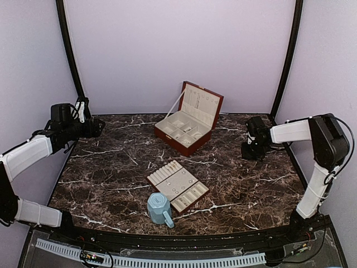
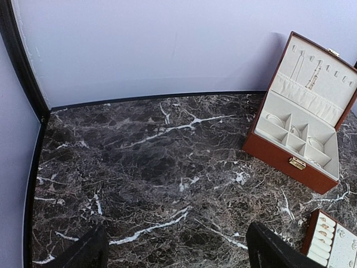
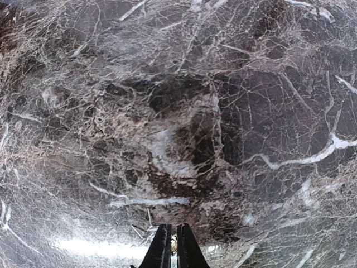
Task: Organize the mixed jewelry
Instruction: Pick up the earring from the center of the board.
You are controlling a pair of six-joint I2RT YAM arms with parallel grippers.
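My right gripper (image 3: 173, 228) is down at the marble on the right side of the table (image 1: 251, 149). Its jaws stand almost together, pinching a tiny shiny jewelry piece (image 3: 174, 244). My left gripper (image 2: 177, 228) hangs open over bare marble at the far left (image 1: 95, 127), with nothing between its fingers. The open brown jewelry box (image 1: 188, 120) holds a thin silvery hoop (image 2: 274, 118) in one cream compartment. Small silvery bits (image 1: 178, 190) lie on the flat cream-lined tray (image 1: 192, 199).
A light-blue faceted mug (image 1: 159, 208) stands at the tray's near corner. The box lid (image 2: 315, 70) stands upright with pieces hanging inside. Black frame posts and lilac walls close in the table's back and sides.
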